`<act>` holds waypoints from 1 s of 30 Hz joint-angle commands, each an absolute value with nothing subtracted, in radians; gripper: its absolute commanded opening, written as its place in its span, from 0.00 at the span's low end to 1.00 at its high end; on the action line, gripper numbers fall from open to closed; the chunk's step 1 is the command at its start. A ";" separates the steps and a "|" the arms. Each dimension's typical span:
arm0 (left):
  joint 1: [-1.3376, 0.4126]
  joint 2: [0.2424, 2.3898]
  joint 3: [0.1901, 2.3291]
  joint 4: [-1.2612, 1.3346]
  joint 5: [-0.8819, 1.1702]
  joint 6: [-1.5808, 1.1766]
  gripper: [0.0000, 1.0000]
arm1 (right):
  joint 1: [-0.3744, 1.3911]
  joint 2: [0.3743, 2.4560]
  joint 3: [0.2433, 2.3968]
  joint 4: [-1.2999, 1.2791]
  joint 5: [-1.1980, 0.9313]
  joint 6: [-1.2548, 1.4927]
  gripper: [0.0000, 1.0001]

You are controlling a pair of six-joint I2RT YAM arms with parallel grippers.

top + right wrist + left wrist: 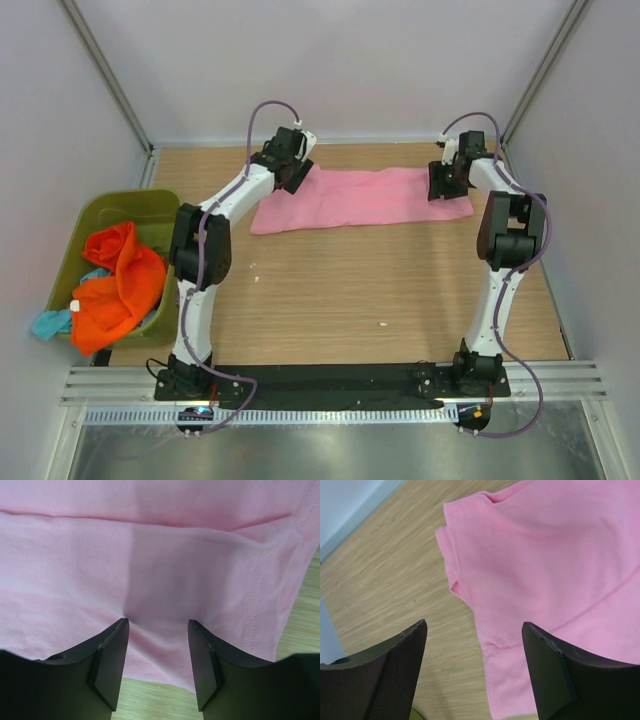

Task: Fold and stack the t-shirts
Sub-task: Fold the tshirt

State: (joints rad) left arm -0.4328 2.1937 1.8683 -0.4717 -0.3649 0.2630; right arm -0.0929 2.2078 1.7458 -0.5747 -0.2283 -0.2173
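A bright pink t-shirt [360,198] lies folded into a long flat strip across the far side of the table. My left gripper [292,178] hovers over its left end, open, with nothing between the fingers. In the left wrist view the pink t-shirt [545,555] shows its folded edge and a tucked sleeve under the left gripper [474,625]. My right gripper [447,188] is at the strip's right end. In the right wrist view the right gripper [158,621] stands open, its tips pressed onto the pink t-shirt [150,555], which puckers between them.
An olive-green bin [110,205] stands at the table's left edge with crumpled orange t-shirts [125,285] in it. A teal t-shirt [48,322] hangs over its near left corner. Walls close in the far side and both flanks.
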 commanded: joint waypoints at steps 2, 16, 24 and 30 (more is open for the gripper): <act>-0.437 2.128 1.874 -0.600 -0.226 0.137 0.77 | -0.086 2.161 1.770 -0.537 -0.184 -0.181 0.56; -0.437 2.220 1.913 -0.805 -0.160 0.017 0.90 | -0.071 2.203 1.737 -0.525 -0.104 -0.225 0.56; -0.423 2.373 2.112 -0.937 -0.167 0.006 0.89 | -0.067 2.201 1.687 -0.552 -0.089 -0.247 0.57; -0.411 2.468 2.244 -0.942 -0.241 0.023 0.89 | -0.058 2.184 1.626 -0.650 -0.109 -0.265 0.56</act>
State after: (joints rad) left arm -0.4248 2.4371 2.1742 -0.9291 -0.1902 0.0235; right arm -0.0696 2.1998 1.6894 -0.5381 -0.1104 -0.2436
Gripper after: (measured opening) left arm 0.889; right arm 0.565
